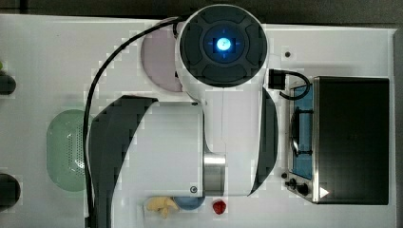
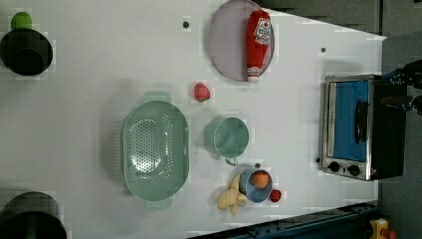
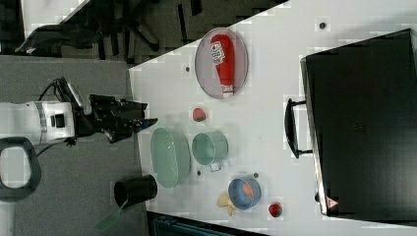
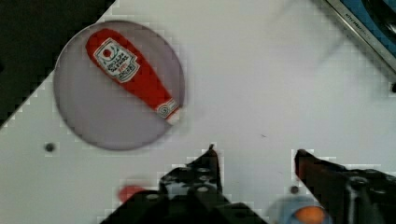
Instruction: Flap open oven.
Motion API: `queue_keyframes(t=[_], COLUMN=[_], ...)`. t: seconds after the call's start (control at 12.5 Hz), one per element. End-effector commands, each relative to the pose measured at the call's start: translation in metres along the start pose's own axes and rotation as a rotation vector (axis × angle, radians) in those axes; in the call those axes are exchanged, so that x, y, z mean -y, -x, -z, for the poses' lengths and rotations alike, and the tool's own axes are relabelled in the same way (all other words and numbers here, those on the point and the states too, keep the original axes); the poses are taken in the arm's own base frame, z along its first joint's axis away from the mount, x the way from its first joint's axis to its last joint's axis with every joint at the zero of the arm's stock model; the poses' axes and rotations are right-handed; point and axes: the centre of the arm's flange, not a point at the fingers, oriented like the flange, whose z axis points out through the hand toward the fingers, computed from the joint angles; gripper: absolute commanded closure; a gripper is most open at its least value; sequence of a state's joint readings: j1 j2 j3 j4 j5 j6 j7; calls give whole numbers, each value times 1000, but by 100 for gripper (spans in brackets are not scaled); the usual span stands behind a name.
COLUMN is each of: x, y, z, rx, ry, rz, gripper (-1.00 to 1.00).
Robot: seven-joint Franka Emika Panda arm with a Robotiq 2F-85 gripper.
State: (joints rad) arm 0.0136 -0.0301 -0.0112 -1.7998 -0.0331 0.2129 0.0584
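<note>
White table (image 2: 99, 99); grey floor (image 3: 74, 196); dark chair legs (image 3: 133, 24).

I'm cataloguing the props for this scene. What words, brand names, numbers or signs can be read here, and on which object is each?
Ketchup bottle label: white panel with print, too blurred to read.
Oven front strip, seen in the wrist view: a line of small lettering, too small to read.
Oven top corner: a red and white triangular warning sign, no legible words.
Nothing can be quoted with confidence.

Lab: robot arm (image 3: 34, 123), white tabletop (image 2: 99, 99)
</note>
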Motion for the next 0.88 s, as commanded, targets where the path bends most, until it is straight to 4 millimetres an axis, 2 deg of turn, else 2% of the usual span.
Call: queue_keyframes(t=[0.08, 0.24, 0.4, 0.48, 0.88], x=[-121, -121, -121, -121, -122], y=[38, 38, 38, 38, 37], z=[37, 37, 37, 37, 36], rx=[26, 26, 26, 26, 29], ry=[36, 36, 36, 36, 37], rz=[-70, -70, -70, -70, -73], gripper=[-57, -98, -100, -90, 32])
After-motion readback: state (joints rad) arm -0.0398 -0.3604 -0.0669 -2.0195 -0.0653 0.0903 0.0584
